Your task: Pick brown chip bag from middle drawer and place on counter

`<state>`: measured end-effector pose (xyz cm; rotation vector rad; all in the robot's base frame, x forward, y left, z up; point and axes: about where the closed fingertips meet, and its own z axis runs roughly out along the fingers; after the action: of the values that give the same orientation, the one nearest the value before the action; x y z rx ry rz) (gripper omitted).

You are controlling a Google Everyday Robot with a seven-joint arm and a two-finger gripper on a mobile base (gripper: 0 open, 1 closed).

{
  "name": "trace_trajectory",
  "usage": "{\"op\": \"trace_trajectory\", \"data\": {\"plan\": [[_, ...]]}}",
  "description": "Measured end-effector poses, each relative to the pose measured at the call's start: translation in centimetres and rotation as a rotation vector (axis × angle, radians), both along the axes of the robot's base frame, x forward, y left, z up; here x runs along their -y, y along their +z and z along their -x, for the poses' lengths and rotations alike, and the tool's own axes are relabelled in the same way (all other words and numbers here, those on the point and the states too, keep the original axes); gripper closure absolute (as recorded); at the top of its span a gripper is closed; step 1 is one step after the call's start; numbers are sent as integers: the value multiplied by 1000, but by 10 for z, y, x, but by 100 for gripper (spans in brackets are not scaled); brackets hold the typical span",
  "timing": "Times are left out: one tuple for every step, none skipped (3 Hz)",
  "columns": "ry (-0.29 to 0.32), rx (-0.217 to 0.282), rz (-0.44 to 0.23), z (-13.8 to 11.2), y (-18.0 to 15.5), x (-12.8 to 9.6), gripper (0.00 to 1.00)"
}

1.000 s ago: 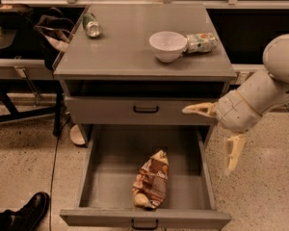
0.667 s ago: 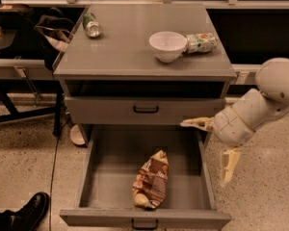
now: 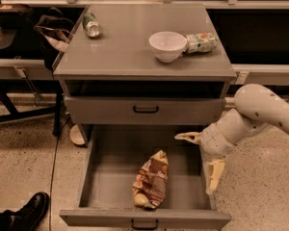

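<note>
The brown chip bag (image 3: 151,180) lies flat in the pulled-out middle drawer (image 3: 106,162), near its front and a little right of centre. My gripper (image 3: 201,161) hangs over the drawer's right side, to the right of the bag and apart from it. Its fingers are spread wide, one fingertip (image 3: 185,137) pointing left over the drawer and the other (image 3: 214,176) pointing down by the drawer's right wall. It holds nothing. The counter (image 3: 130,42) is the grey top of the cabinet above.
On the counter stand a white bowl (image 3: 167,45), a green-and-white packet (image 3: 201,42) beside it and a green can (image 3: 91,25) at the back left. A shut drawer (image 3: 145,109) sits above the open one. A shoe (image 3: 31,211) is at bottom left; a dark chair is at the left.
My gripper and arm have moved down and left, from beside the shut drawer to over the open drawer's right side. The bag has not moved.
</note>
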<state>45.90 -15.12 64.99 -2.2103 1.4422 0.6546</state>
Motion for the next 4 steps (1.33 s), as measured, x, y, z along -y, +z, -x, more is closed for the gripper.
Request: {"op": "trace_trajectory", "data": {"plan": [[-103,7,-58,0,-17,4,0],[-129,-3,-143,-12,-43,-12,0],[-115,-21,-196,-27,-69,-27,0],[-79,-38,-228,-46,-90,-43,0]]}}
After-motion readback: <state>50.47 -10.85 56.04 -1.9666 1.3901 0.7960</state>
